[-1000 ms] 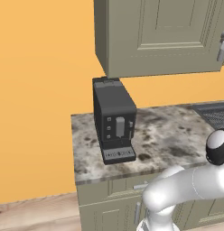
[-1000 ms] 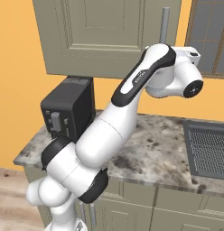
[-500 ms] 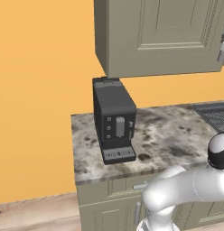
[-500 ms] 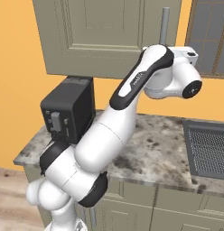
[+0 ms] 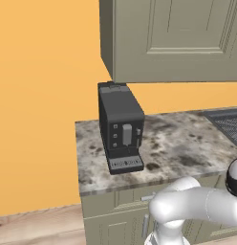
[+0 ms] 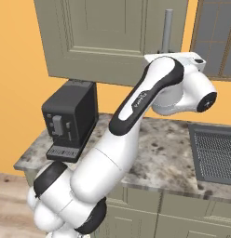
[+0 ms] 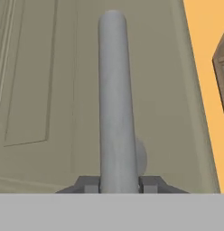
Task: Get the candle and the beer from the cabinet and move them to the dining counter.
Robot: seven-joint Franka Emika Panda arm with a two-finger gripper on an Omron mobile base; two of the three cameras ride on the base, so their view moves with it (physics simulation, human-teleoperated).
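An orange wall [image 5: 39,95] stood at the left, behind the bench [image 5: 187,143]. At the bench's left end, close to its back edge, sat a black coffee machine [image 5: 121,128], upright, its front panel facing the bench's front edge. The mottled grey-brown top ran rightward from it, bare in the middle, to a dark ribbed panel [image 6: 214,151] set into the top at the right end. Drawer fronts [image 5: 115,225] showed below the front edge.

Above the machine hung the cabinet [image 5: 177,38], grey-green with a panelled door, and the door was slightly open. Near the door's right edge a grey bar handle [image 6: 167,30] stood upright. In the right base view the white arm [image 6: 136,111] rose from the lower left, crossed in front of the bench and reached up to that handle, the wrist level with the cabinet's bottom edge and covering the handle's lower end.

In the hand view the handle [image 7: 116,99] ran straight up the middle, the door panel behind it and a strip of orange wall at the right. The hand [image 7: 117,184] was clamped on the handle: one dark finger [image 7: 89,184] pressed against its left side and the other against its right, with no gap on either side. A round mount [image 7: 140,155] showed just behind the bar, right above the fingers.

With the door only slightly open, the candle and the beer could not be seen.
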